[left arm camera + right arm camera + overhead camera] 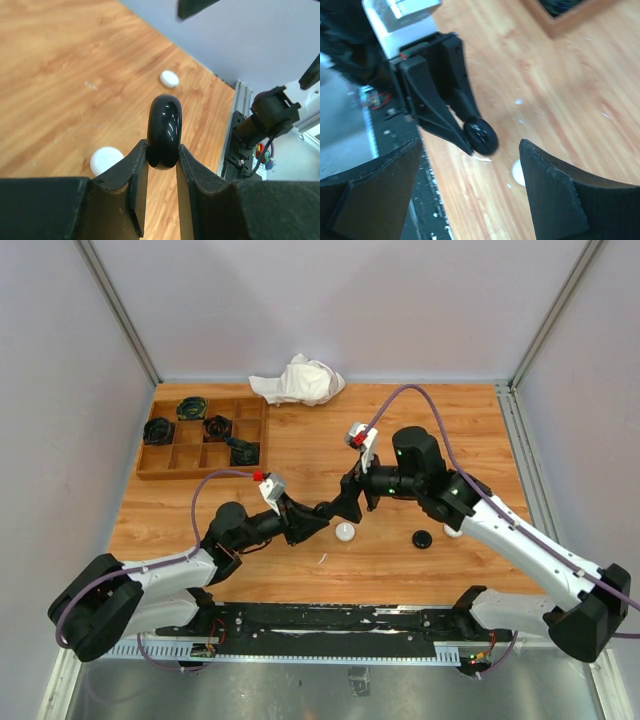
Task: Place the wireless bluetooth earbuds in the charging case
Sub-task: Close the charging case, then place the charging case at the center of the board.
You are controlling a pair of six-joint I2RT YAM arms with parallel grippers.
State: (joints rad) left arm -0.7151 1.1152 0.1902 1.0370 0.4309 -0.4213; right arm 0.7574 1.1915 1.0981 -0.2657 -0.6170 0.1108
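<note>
Charging case [164, 131]: one black, in left claw [162, 146]; two white pucks [106, 160].

twin bench arms: left arm [165, 575] and right arm [525, 540] wear white shells over black joints. a purple cable [195, 505] loops off each toward twelve o'clock, to a white camera block [272, 490] with a red tab [258, 476]. green lights [399, 451] dot the right arm. left gripper [162, 150] and right gripper [470, 145] have matte black wedge fingers.

The tabletop [300, 455] shows orange-brown wood grain. A glossy black case [164, 131] fills the left wrist view's centre. Mid-frame overhead lie a white puck [345, 532] and a black puck [423, 538], with a white cloth [298, 380] at upper centre.
</note>
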